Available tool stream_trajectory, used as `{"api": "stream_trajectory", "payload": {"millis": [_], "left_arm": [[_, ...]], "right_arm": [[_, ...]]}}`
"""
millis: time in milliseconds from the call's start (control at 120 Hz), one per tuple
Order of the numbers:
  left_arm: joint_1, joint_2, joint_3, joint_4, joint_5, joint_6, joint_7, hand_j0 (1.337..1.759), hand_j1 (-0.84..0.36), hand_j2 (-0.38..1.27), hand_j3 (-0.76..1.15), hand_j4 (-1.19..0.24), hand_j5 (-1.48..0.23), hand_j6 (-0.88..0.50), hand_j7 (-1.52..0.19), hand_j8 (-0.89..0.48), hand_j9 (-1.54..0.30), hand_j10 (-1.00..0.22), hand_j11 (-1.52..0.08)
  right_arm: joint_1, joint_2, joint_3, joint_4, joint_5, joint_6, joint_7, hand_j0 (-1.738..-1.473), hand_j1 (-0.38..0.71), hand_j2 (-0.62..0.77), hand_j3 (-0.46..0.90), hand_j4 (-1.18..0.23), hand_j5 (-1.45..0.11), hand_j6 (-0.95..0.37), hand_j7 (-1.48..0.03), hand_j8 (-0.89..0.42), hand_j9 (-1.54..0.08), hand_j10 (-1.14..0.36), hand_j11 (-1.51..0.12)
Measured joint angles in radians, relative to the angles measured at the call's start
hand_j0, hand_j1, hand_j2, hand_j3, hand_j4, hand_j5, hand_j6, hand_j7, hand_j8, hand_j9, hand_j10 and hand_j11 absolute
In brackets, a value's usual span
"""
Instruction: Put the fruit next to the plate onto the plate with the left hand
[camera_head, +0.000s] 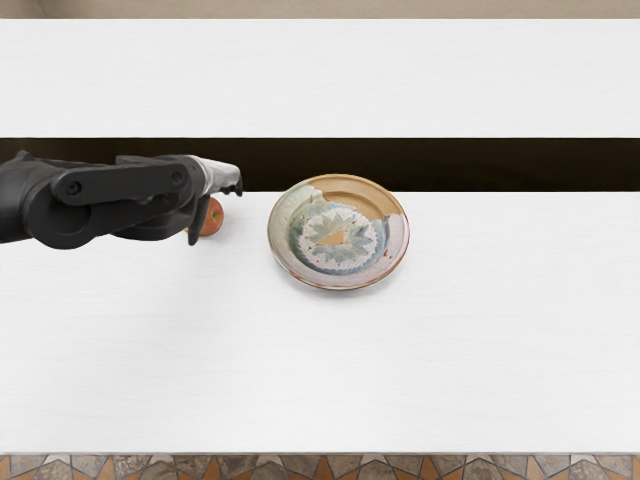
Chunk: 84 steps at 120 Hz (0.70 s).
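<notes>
Reddish fruit (213, 219) beside the plate (338, 234), left hand (208, 192) over it, perhaps touching.

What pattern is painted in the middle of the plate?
The plate has a blue-green star pattern, seen in the head view.

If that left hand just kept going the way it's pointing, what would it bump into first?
Probably the plate: the left hand points right, toward its left rim. The fruit lies below the hand, off that line. Whether the hand would clear the rim, this view cannot show.
</notes>
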Motion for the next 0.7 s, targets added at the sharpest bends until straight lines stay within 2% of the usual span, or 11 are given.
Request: {"api": "stream_trajectory", "payload": {"millis": [700], "left_arm": [[0.009,0.021,0.011,-0.017,-0.02,0.028,0.0,1.658,-0.01,0.06,0.0,-0.3,-0.39,-0.3,-0.39,-0.3,-0.39,-0.3,-0.39]], "right_arm": [[0.0,0.0,0.0,-0.001,0.0,0.0,0.0,-1.658,-0.31,-0.01,0.0,-0.04,-0.05,-0.04,-0.05,-0.04,-0.05,-0.04,-0.05]]}}
